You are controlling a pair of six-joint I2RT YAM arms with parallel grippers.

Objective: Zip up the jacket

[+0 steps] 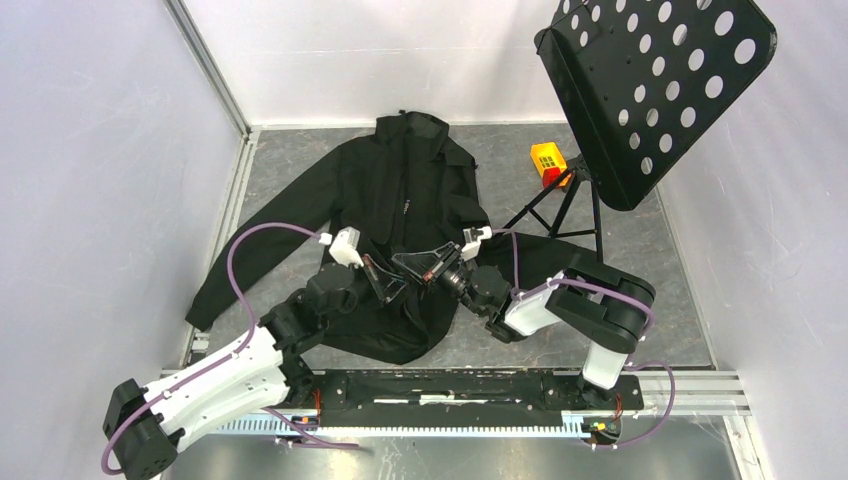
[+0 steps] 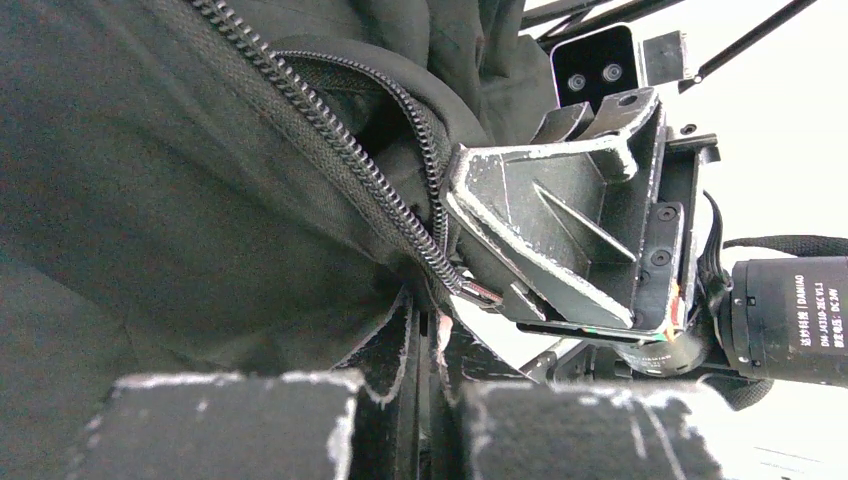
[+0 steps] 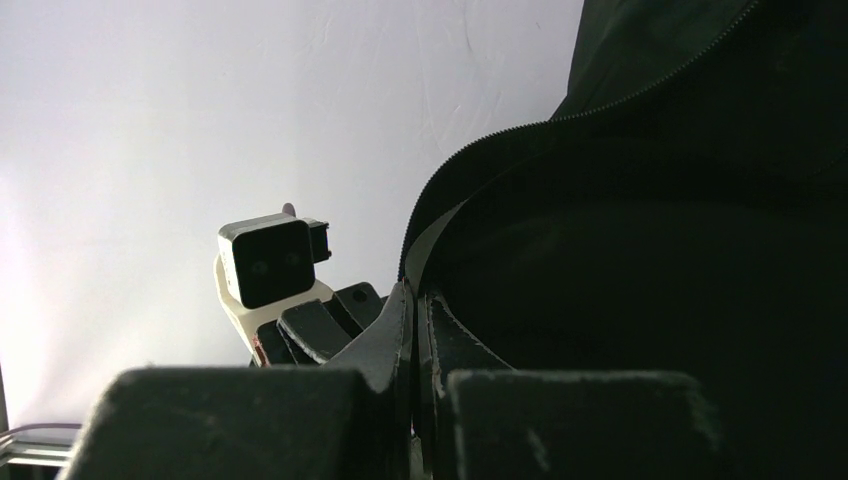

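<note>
top view / jacket [image 1: 400, 190]: spread on the tabletop [image 1: 300, 170], collar at the far side, lower front bunched up where the two arms meet.
top view / left end effector [image 1: 383, 280]: sunk into the lower front, just beside the right end effector [image 1: 420, 268]; grip cannot be told from here.
top view / music stand [image 1: 650, 80]: stood at the far right.
left wrist / left end effector [image 2: 432, 345]: clenched on jacket fabric at the low end of the zipper [image 2: 340, 150].
left wrist / zipper: two tooth rows seen parted, converging near the right end effector [image 2: 560, 240]; slider not clearly made out.
right wrist / right end effector [image 3: 415, 335]: clenched on the jacket's front edge strip, teeth curving above it.
risk / slip: thin edge strip could be pulled out of either pinch if tension is applied unevenly.
risk / jam: the slider could be jammed if the rows are fed in misaligned or slack fabric is caught.
risk / collision: end effectors are held very close; contact is likely if either is swung.
</note>
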